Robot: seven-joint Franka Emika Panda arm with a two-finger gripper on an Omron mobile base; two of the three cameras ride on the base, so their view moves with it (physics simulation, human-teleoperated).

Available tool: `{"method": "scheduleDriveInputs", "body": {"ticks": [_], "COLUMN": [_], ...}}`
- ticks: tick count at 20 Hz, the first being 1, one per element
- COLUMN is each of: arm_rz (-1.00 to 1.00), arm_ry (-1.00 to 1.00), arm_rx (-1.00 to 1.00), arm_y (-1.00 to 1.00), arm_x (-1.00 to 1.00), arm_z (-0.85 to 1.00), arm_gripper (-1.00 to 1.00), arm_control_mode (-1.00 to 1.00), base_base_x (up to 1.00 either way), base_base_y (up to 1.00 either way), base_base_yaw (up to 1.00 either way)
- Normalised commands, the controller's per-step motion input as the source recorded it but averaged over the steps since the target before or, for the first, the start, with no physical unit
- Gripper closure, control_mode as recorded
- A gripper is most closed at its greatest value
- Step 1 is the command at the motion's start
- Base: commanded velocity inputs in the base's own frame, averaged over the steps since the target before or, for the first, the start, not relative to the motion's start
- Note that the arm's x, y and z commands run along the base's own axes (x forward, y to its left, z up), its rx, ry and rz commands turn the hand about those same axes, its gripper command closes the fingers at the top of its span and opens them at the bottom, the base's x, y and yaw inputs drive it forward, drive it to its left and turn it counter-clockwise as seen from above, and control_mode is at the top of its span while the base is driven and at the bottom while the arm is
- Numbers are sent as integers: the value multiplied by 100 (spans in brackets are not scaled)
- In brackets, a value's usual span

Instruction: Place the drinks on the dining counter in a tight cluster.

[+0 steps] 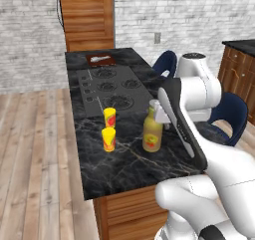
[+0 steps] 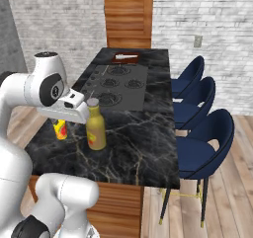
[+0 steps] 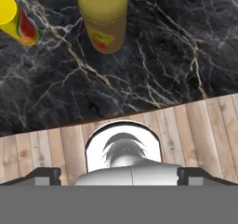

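a: where's the mustard bottle (image 1: 152, 132)?
b: upright on the dining counter (image 1: 129, 167), near its front edge, two yellow cans (image 1: 108, 138) toward the left edge.
a: gripper (image 1: 158, 112)?
b: beside the bottle's cap; fingers wide open and empty, off it.

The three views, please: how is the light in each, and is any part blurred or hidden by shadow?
Left base view: even, soft light; faint shadows under the mustard-yellow bottle on the dining counter. Right base view: equally flat, no glare on the marble. Hand view: sharp; the bottle's top is cut off by the upper edge.
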Motion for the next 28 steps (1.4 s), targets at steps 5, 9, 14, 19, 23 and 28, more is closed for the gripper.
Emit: {"method": "scheduleDriveInputs", "body": {"ticks": [5,9,14,19,23,28], "arm_rz": [0,0,0,0,0,0], "arm_ry": [0,0,0,0,0,0], "arm_rx": [0,0,0,0,0,0], "arm_y": [0,0,0,0,0,0], "arm_x": [0,0,0,0,0,0], "arm_z": [0,0,0,0,0,0], "arm_gripper": [-100,-100,-100,-100,-100,-100], "arm_control_mode": [-100,100,100,100,100,100], "base_base_x": [0,-54,-12,0,0,0], "base_base_y": [0,42,87,43,16,9], "base_base_yaw": [0,29,75,95,100,100]}}
